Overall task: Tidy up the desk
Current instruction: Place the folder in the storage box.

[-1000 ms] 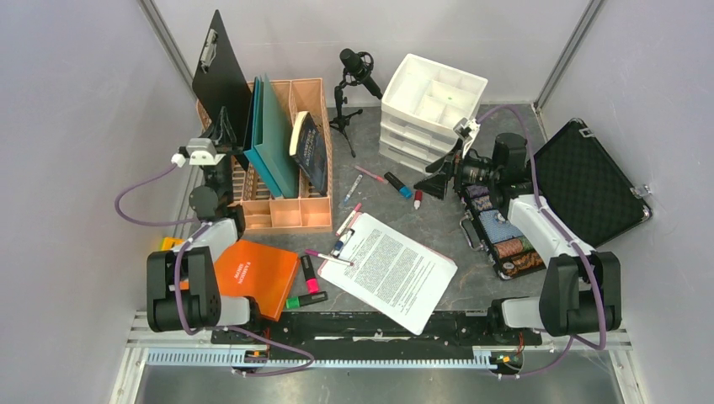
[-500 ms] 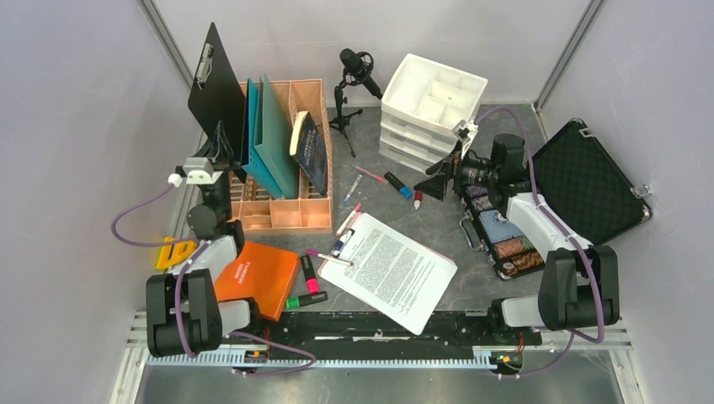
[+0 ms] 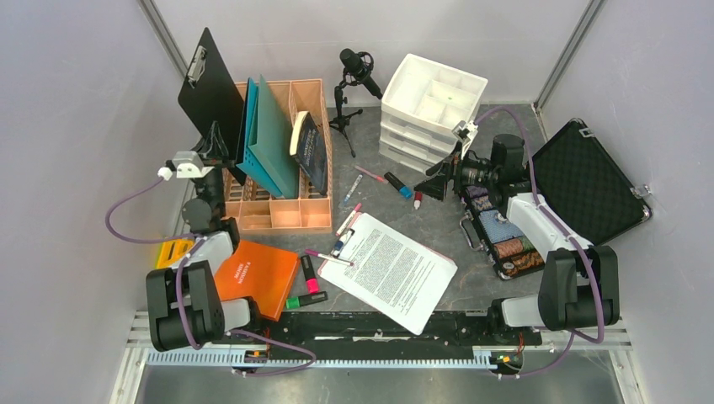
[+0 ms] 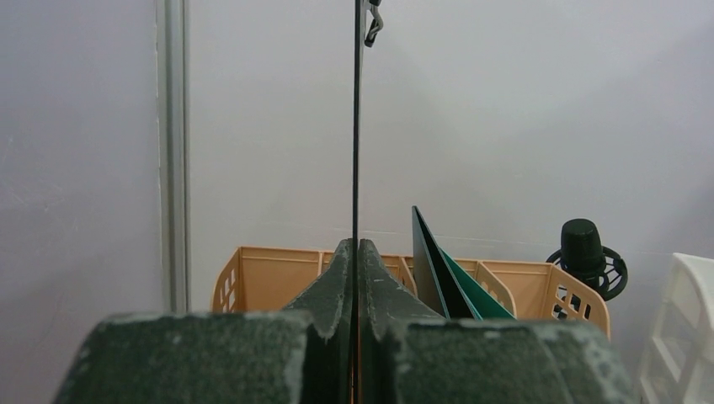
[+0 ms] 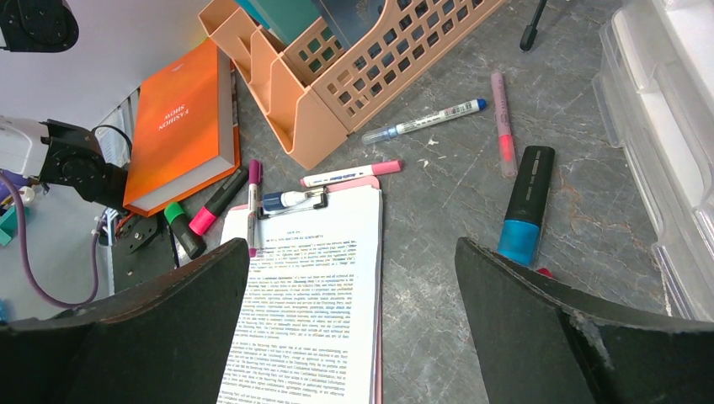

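Observation:
My left gripper is shut on the lower edge of a black clipboard, which it holds upright above the left end of the orange desk organizer. In the left wrist view the clipboard shows edge-on as a thin line pinched between the fingertips. My right gripper hangs open over the grey stone-patterned desk with nothing between its fingers. Under it lie a pink clipboard with printed pages and a blue-capped marker.
Teal folders and a dark book stand in the organizer. An orange book, highlighters and loose pens lie about. A microphone, white drawers and an open black case stand behind and right.
My left gripper has carried the black clipboard slightly to the left. The right arm has not moved.

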`<control>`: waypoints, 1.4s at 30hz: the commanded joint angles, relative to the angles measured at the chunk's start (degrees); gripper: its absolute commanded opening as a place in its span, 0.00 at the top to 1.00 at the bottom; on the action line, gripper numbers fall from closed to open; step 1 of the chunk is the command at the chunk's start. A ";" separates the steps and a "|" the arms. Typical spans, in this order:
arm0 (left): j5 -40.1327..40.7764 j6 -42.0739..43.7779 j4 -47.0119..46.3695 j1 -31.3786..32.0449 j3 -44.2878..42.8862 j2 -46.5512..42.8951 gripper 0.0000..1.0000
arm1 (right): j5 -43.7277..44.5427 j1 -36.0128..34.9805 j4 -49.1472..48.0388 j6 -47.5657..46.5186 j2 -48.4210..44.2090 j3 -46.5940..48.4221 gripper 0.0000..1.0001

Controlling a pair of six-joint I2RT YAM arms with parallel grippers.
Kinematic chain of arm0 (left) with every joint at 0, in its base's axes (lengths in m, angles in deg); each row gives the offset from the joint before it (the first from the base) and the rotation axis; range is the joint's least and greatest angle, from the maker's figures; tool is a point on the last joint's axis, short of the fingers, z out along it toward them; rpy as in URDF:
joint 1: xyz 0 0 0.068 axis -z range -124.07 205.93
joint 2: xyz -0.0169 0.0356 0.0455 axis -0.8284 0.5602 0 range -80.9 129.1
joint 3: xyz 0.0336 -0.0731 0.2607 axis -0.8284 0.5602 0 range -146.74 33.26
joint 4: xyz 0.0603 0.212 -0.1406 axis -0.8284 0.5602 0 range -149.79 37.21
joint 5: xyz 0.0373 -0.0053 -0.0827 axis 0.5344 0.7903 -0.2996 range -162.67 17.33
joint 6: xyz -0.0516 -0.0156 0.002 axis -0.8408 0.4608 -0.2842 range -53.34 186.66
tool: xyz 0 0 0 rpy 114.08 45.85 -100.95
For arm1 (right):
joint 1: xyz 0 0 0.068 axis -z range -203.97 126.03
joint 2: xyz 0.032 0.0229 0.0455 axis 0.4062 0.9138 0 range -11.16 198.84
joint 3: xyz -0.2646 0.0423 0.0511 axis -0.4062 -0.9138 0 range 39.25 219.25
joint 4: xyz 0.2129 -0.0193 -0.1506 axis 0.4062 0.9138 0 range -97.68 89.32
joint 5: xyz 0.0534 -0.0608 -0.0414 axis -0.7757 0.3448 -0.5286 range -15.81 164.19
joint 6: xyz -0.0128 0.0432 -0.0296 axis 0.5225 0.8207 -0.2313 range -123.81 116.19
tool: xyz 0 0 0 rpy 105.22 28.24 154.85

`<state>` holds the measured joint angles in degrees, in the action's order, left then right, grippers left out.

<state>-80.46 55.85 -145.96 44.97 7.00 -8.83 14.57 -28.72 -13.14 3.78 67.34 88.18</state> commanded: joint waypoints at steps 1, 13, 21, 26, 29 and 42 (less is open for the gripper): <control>-1.80 -4.32 7.80 -1.23 -3.28 1.17 0.98 | -0.81 0.30 -1.05 -0.77 -0.30 0.42 0.02; -1.15 -7.78 14.36 -1.54 -11.08 0.61 0.98 | -1.25 0.27 -1.12 -0.67 1.04 0.82 0.02; 0.41 -9.05 15.49 -1.51 -15.09 0.53 0.98 | -1.36 0.30 -1.06 -0.72 1.16 0.73 0.02; 0.32 -6.05 15.87 -1.59 -14.83 0.39 0.98 | -1.45 0.28 -1.01 -1.02 1.08 0.21 0.02; 0.08 -5.87 14.40 -2.23 -13.79 0.94 0.98 | -1.61 0.32 -0.98 -1.18 1.25 -0.06 0.02; -3.00 -9.10 9.84 -4.39 -10.04 4.98 0.98 | -1.71 0.29 -0.50 -1.69 1.85 -0.06 0.02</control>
<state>-82.10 48.31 -129.22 40.84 -4.48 -4.56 13.81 -28.72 -12.96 3.32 68.52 88.16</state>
